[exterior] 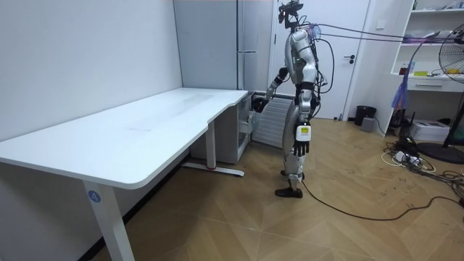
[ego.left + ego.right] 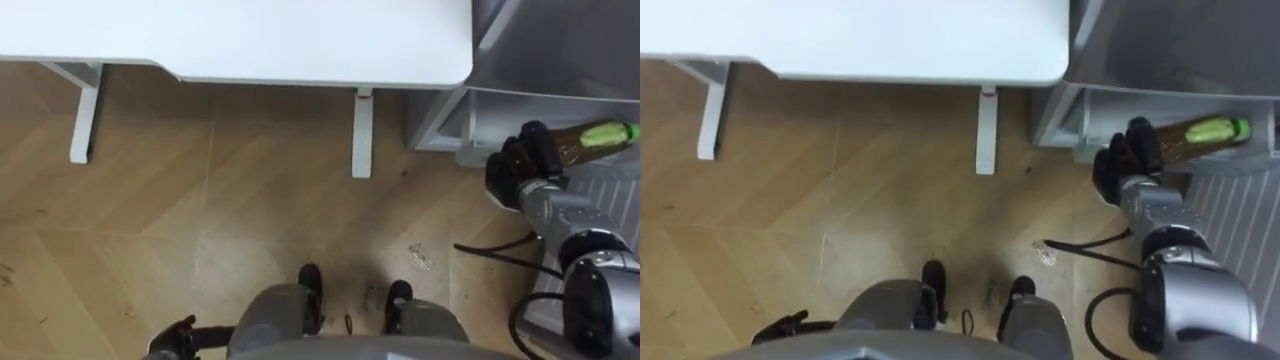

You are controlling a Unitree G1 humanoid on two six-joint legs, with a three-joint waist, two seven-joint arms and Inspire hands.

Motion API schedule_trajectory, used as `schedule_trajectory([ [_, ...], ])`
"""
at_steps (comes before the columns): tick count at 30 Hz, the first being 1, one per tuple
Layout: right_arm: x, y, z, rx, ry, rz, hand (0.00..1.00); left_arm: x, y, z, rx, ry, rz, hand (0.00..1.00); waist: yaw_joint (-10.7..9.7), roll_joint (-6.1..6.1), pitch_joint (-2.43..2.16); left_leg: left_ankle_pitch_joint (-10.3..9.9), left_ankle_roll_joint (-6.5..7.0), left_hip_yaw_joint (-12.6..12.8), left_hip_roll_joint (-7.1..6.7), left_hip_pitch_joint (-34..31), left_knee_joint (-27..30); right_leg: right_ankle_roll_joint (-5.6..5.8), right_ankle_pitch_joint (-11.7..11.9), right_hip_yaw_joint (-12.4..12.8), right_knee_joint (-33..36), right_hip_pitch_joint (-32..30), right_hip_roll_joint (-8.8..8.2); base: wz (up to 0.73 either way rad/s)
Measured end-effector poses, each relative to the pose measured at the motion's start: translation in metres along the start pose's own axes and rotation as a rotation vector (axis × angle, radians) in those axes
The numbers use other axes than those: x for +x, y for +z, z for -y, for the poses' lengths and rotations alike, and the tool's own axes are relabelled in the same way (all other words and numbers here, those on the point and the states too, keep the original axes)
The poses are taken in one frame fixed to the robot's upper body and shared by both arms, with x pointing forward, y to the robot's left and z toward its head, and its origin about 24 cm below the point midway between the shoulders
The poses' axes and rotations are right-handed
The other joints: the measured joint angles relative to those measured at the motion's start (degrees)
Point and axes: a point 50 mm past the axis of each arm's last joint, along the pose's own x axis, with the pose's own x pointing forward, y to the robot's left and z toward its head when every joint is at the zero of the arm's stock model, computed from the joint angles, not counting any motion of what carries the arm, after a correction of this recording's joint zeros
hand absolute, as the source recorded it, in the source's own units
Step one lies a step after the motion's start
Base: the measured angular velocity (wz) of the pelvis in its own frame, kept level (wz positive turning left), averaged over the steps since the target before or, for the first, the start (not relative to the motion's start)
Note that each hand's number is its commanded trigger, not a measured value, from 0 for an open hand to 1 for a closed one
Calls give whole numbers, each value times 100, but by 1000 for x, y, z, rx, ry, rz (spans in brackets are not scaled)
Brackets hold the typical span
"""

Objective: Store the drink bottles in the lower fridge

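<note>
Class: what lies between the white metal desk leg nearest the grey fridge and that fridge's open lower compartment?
Only bare wooden floor, seen in both eye views, separates the white desk leg from the grey fridge compartment.

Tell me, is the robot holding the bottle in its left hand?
No, the right hand grips the brown, green-capped bottle, fingers curled round it.

Wood floor (image 2: 200, 200) (herringbone planks) carries a white table (image 2: 250, 40) and a scrap (image 2: 418, 257).
</note>
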Motion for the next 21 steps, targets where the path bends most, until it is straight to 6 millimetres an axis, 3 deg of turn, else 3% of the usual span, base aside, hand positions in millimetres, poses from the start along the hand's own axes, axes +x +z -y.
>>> schedule_trajectory([
  [4, 0, 5, -3, -12, -11, -2, 100, 1, 4, 2, 13, -4, 0, 0, 125, -6, 10, 33, 10, 10, -40, -65, -9, 3, -6, 1, 51, -99, -52, 0],
  [10, -1, 8, -36, -28, 62, -11, 100, 1, 6, 2, 38, -19, 4, 0, 132, -57, 52, 64, 60, -3, -130, -149, 4, 41, -97, 48, 293, -280, -153, 4],
  [13, -3, 13, -51, -49, 93, 0, 100, 1, 7, -1, 43, -11, 6, 0, 136, -112, 96, 67, 65, 1, -135, -268, 96, 39, -138, 50, 431, -409, -176, 5],
  [21, -4, 19, -55, -69, 100, 20, 100, 1, 3, 1, 82, -11, -7, 0, 145, -137, 111, 85, 70, -2, -116, -522, 187, 15, -149, 61, 553, -674, -169, 0],
])
